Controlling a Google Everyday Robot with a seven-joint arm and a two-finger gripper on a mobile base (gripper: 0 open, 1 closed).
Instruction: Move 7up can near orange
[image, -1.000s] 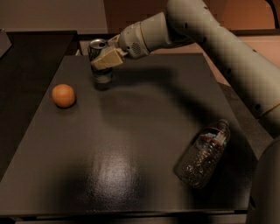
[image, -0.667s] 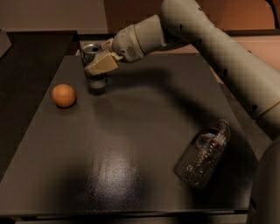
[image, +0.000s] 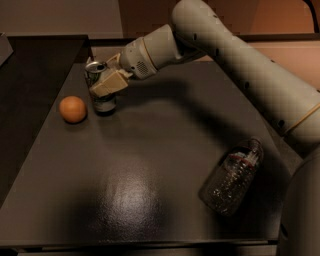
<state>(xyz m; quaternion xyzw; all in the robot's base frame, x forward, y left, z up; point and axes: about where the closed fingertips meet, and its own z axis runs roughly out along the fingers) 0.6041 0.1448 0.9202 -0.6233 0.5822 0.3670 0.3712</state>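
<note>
The 7up can (image: 101, 102) stands upright at the far left of the dark table (image: 165, 165), its silver top showing. My gripper (image: 105, 82) reaches in from the right and is shut on the 7up can, with a tan finger (image: 109, 83) across its front. The orange (image: 73, 109) lies on the table just left of the can, a small gap apart.
A clear plastic bottle (image: 231, 179) lies on its side at the right front of the table. My arm (image: 240, 65) spans the far right. The table's left edge runs close past the orange.
My gripper has carried the can to the left, toward the orange; the can now stands close beside it. The orange and bottle have not moved.
</note>
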